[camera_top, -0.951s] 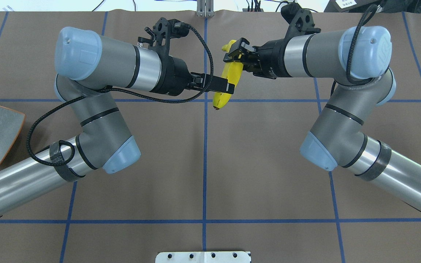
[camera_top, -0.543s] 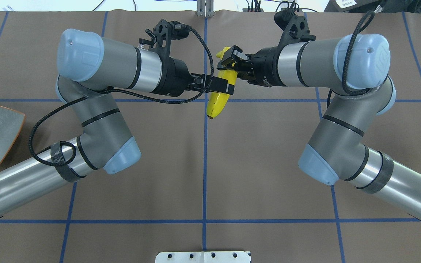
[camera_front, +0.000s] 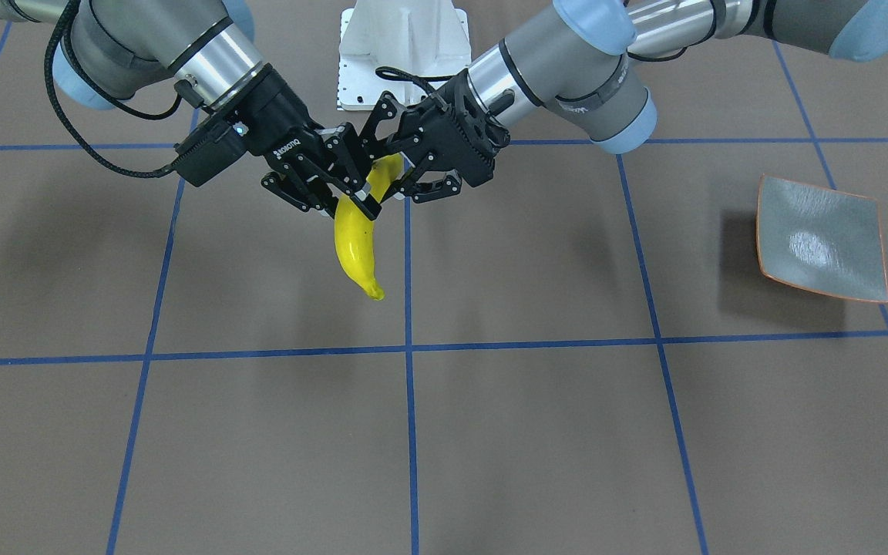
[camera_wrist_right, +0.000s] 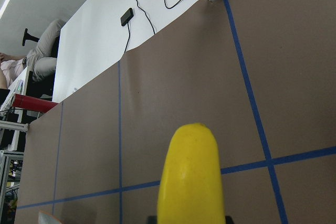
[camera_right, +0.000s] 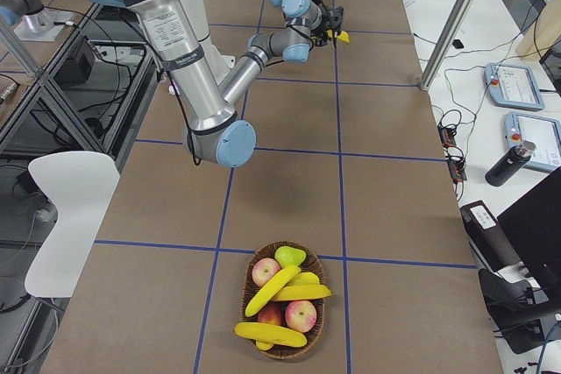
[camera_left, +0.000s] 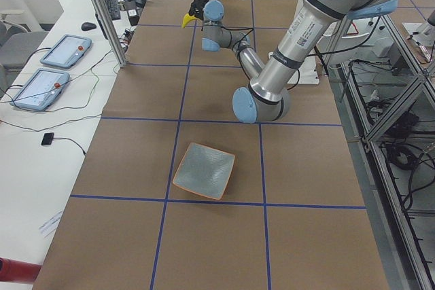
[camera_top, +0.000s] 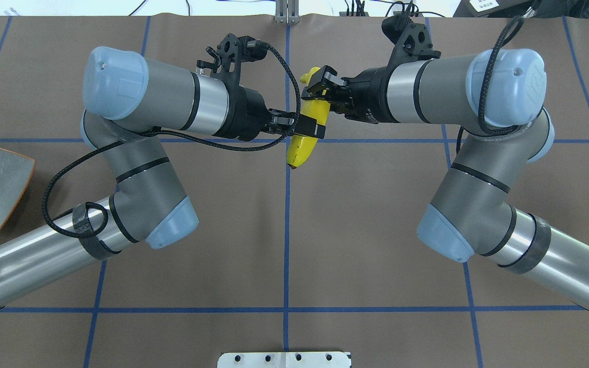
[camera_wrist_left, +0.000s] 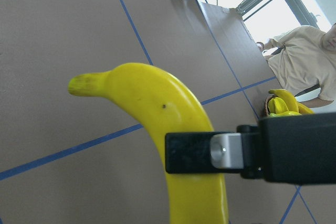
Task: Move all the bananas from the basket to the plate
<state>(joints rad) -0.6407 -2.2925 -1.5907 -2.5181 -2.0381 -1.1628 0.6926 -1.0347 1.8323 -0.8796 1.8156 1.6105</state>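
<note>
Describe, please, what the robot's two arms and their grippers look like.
The left arm and right arm share grey joints, pale blue caps and silver tubes. A black braided cable runs along each. The left gripper and right gripper are black two-finger linkages; the right bears white ROBOTIQ lettering.

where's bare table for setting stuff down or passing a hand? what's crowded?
Free: the grey plate, empty; the table between it and the left gripper; the whole operator-side half. Crowded: mid-table, where left gripper and right gripper meet at the banana; also the full basket.
</note>
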